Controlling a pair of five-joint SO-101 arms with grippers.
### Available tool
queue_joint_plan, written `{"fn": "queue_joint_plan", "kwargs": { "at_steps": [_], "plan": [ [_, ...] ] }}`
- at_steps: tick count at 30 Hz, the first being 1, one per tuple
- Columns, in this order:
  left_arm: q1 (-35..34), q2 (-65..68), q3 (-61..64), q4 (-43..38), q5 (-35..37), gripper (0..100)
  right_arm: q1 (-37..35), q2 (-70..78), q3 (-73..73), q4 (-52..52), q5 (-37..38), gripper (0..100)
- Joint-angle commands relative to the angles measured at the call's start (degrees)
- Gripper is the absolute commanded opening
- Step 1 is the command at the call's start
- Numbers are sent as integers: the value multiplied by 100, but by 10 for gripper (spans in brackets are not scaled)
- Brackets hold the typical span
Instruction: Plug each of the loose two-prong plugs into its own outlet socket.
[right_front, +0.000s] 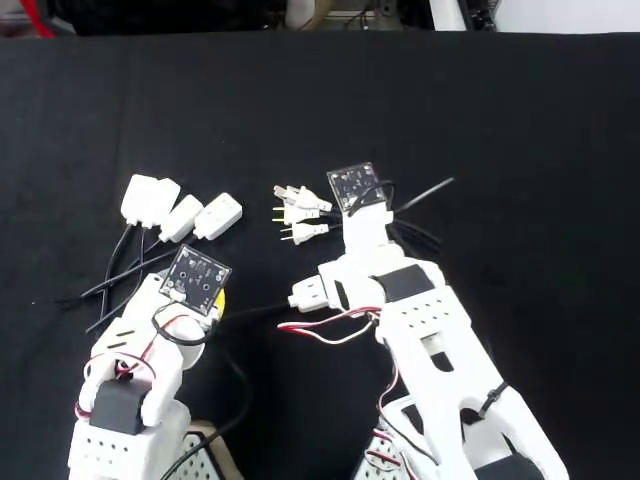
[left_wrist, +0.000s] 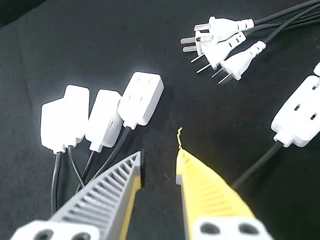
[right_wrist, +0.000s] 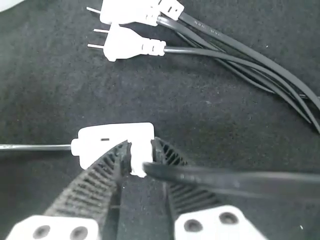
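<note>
**A:** Status?

**B:** Nothing mated. Every plug but the one in the right jaws is loose and every socket slot I can see is empty, so all insertions are still to finish.

**A:** Jaws?

**B:** Left jaws are parted by a moderate gap and hold nothing. They hover over the black cloth worktop (right_front: 520, 150), just short of the cluster of white block-shaped outlet sockets (left_wrist: 102, 120). That's three or four bodies; the leftmost may be two overlapping.

Right jaws are nearly closed, pinching a white plug on a black cord at a separate white outlet socket. Reads as a grip, but I can't tell if it's lifted. A thin black cable (right_wrist: 230, 181) crosses over one right jaw.

**A:** Plugs?

**B:** The bunch of white two-prong plugs on black cords (right_front: 300, 213) lies beyond the separate socket, just beside the right arm and well apart from the cluster. At least three; I can't confirm a fourth.

**A:** Orientation?

**B:**
- **Separate socket:** long axis runs left-right, cord exits the left end, slots show on the upturned face.
- **Cluster:** long axes run near-to-far and fan out, cords trail back toward the left arm, slotted ends point away.
- **Plugs:** long axes run roughly left-right, prongs point left toward the cluster, cords trail right under the right arm.

My read: the held plug is lined up with the separate socket or going in.
</note>
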Motion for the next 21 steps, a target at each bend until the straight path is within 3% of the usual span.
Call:
{"fn": "queue_joint_plan", "kwargs": {
  "at_steps": [1, 11, 21],
  "plan": [
    [75, -35, -40, -114, 9, 127, -237, -40, 92, -114, -53, 12],
    [75, -35, -66, -79, 9, 127, -308, -40, 488, -387, -18, 13],
    [75, -35, -75, -88, 9, 127, -35, -66, 690, -211, 905, 13]
  ]
}}
